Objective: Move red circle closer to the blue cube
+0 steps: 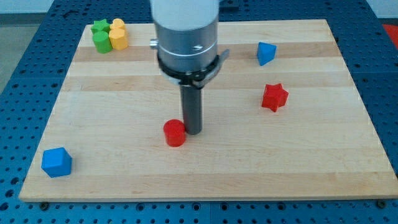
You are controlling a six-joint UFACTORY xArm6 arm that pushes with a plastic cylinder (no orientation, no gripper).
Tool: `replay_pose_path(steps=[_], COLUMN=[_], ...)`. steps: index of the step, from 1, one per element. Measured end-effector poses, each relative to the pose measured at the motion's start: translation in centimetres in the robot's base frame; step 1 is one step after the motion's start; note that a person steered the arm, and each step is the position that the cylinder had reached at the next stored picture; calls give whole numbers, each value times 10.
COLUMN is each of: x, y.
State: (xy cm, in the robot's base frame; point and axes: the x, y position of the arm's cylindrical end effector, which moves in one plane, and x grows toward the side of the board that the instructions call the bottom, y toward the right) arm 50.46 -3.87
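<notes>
In the camera view my tip (193, 132) rests on the surface (124, 168), touching the right side of the red circle (175, 133) near the middle. No jaws here: just a bare rod, holding nothing. The blue cube (56, 162) sits well apart, at the near left corner.

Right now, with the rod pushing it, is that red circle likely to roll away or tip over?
Probably neither. The red circle stands on its flat end, low and squat, so it should slide, not roll. My tip sits against its right side; the curved wall could let it slip off-line sideways. The wooden board looks smooth, so toward the blue cube it likely glides easily.
</notes>
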Motion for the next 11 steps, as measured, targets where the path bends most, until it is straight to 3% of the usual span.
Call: replay_pose_path(steps=[4, 7, 9, 11], x=[48, 45, 8, -2], y=[-48, -127, -114, -150])
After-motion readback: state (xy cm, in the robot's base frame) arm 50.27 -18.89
